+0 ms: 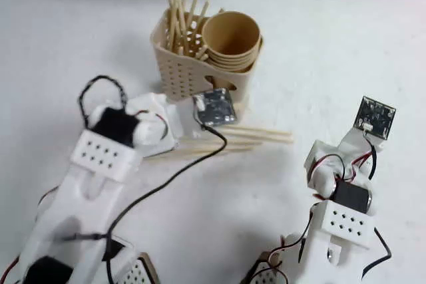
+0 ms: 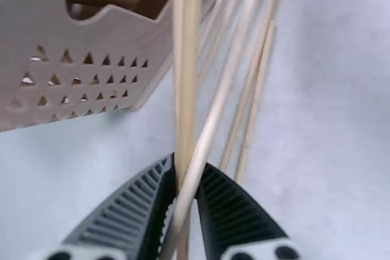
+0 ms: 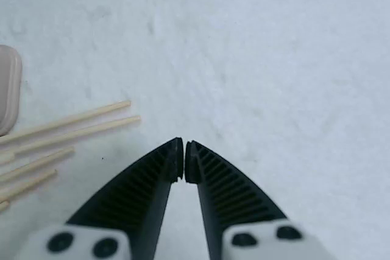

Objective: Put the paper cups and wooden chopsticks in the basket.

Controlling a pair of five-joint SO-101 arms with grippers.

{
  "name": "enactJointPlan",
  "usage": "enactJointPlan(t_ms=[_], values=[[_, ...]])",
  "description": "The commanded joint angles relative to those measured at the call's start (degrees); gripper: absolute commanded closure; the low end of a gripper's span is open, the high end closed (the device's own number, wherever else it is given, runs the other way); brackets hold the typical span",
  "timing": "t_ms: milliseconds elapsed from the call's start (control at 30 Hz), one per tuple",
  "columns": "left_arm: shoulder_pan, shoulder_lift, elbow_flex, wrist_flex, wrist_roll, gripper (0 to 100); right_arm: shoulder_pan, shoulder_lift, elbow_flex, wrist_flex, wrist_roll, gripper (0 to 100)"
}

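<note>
Jaws: left gripper [image 2: 186, 175] clamped on a few chopsticks [image 2: 186, 59]; right gripper [image 3: 184, 158] closed on nothing. Cups [image 1: 231, 34] nested in basket [image 1: 176, 78], 12 o'clock in high view; more chopsticks loose at its 6 o'clock. Risk: held bundle, pinched unevenly, may pivot, slip, or snag basket rim

The left arm [image 1: 100, 157] hides the loose chopsticks' [image 1: 259, 134] ends; the left wrist view crops the basket [image 2: 79, 83].

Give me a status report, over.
Left jaws shut on chopsticks by basket. Right jaws shut, empty. Cups in basket. More chopsticks on table.
</note>
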Motion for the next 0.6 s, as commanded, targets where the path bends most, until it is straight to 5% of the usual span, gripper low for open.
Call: enactJointPlan(t_ms=[0,567], values=[[-0.7,-8.0,-2.4,-1.7,4.7,98,0.6,-0.7,-0.3,-0.8,0.4,98.1],[-0.8,-20.7,-1.9,-13.8,19.6,98,0.6,-0.6,-0.3,-0.8,0.4,98.1]])
